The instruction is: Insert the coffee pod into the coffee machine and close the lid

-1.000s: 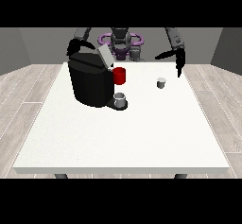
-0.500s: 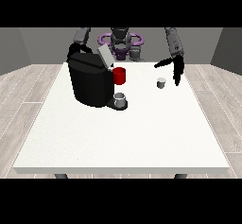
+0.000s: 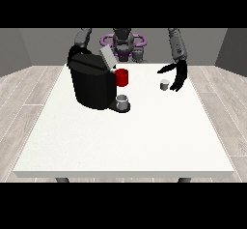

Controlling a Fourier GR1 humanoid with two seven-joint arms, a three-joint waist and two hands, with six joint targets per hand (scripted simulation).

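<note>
Fingers point(image 3: 179, 84) of my hand at the view's right point(image 3: 180, 76) hang down, close together and curving in toward the pod, and they hold nothing. My thumb sticks out to the side, toward the machine. The pod point(image 3: 164, 84) is a small grey cup standing up on the white desk point(image 3: 125, 141), just beside those fingers, on the side nearer the machine. I cannot tell if my fingers touch it yet. The pod sits between this hand and the machine point(image 3: 92, 81), so this hand is the near one. My hand at the view's left point(image 3: 73, 53) is up behind the big black machine and mostly hidden, so I cannot tell how its fingers are. The machine stands well apart from the pod. Its lid point(image 3: 107, 57) is tipped up, so the top looks open. It has a red part point(image 3: 122, 77) on the front and a small grey cup point(image 3: 122, 101) under it. I think my next job is to close my fingers round the pod, then carry it across to the open top.
</note>
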